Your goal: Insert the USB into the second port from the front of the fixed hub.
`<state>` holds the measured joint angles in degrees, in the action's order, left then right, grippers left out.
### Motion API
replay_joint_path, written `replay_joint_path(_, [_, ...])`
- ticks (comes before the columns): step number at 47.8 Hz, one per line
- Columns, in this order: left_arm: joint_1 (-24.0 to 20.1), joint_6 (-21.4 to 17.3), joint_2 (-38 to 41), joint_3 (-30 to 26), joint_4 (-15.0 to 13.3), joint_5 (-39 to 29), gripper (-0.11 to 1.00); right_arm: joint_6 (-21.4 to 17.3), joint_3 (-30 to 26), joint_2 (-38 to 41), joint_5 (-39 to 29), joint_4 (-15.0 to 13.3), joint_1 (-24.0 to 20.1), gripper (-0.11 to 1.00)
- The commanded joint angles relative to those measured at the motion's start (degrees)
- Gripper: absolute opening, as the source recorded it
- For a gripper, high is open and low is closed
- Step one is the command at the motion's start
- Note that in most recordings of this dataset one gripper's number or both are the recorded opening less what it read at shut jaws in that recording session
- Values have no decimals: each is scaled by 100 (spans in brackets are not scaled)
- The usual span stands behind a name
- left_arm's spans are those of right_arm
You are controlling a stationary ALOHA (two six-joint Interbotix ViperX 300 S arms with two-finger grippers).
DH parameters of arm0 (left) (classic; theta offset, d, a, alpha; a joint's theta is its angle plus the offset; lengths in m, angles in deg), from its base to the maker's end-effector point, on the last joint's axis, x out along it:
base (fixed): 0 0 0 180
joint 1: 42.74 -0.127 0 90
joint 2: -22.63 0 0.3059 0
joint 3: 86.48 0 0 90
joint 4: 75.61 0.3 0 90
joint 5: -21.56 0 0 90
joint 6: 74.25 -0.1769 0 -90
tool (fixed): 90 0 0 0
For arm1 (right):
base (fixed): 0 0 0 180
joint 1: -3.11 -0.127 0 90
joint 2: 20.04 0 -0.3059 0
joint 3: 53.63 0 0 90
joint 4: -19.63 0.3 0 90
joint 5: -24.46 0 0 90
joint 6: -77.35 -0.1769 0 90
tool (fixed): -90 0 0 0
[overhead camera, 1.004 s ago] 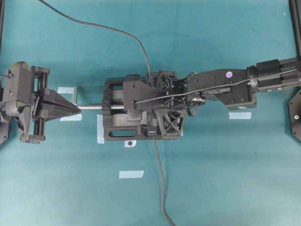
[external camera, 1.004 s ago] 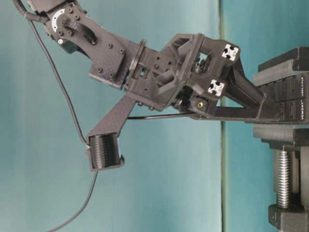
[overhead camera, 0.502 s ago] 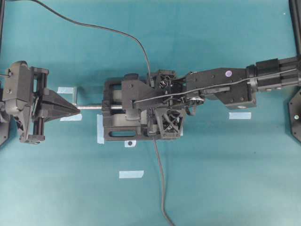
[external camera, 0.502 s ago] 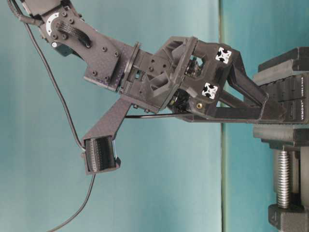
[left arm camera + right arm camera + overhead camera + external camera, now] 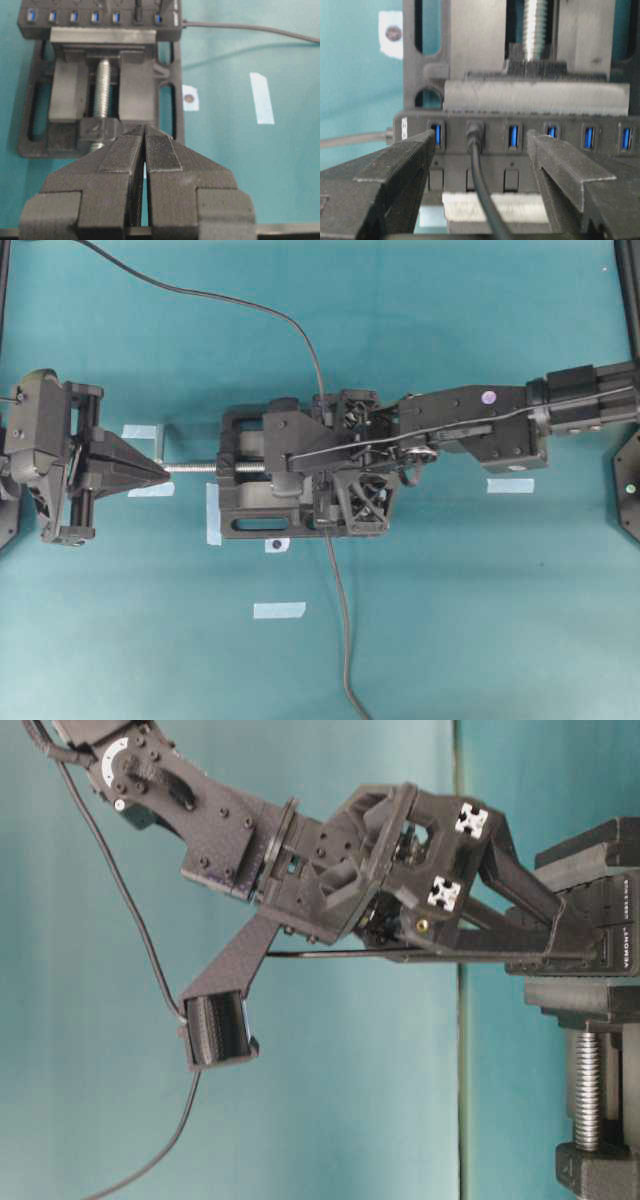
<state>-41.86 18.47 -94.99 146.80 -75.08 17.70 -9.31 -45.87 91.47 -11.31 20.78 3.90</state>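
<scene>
The fixed hub (image 5: 452, 150) is a black strip of blue slots clamped in the vise. The USB (image 5: 474, 132) sits in the second slot from the end where the hub's cord leaves, and its thin cable runs back toward the camera. It also shows in the left wrist view (image 5: 138, 11). My right gripper (image 5: 481, 145) is open, with one finger on each side of the plug and neither touching it. From overhead it (image 5: 285, 465) covers most of the hub. My left gripper (image 5: 160, 470) is shut and empty, left of the vise screw.
The black vise (image 5: 240, 495) with a silver screw (image 5: 195, 468) holds the hub mid-table. The hub's grey cord (image 5: 343, 630) trails to the front edge. A thin cable (image 5: 230, 302) runs in from the back left. Tape marks (image 5: 278, 610) lie on the teal mat.
My right wrist dipped and then rose a little at the hub, with its fingers staying over the hub. The left arm has not moved.
</scene>
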Motion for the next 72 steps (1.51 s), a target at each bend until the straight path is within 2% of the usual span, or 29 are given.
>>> replay_joint_path(1, [0,18,-18,-62,9,53,0,-53,-9,-299,70,9,-26,79])
replay_joint_path(21, [0,18,-18,-79,9,53,0,-53,193,-519,264,0,-44,79])
replay_joint_path(36, [0,18,-18,-79,9,53,0,-97,615,-896,949,35,-44,79])
replay_joint_path(45, [0,18,-18,-70,9,53,0,-343,888,-1107,1134,35,-53,79])
replay_joint_path(58, [0,18,-18,-62,9,53,0,-510,1301,-1433,2048,35,-97,79])
replay_joint_path(72, [0,18,-26,-62,9,53,0,-703,1468,-1503,2250,35,-97,79])
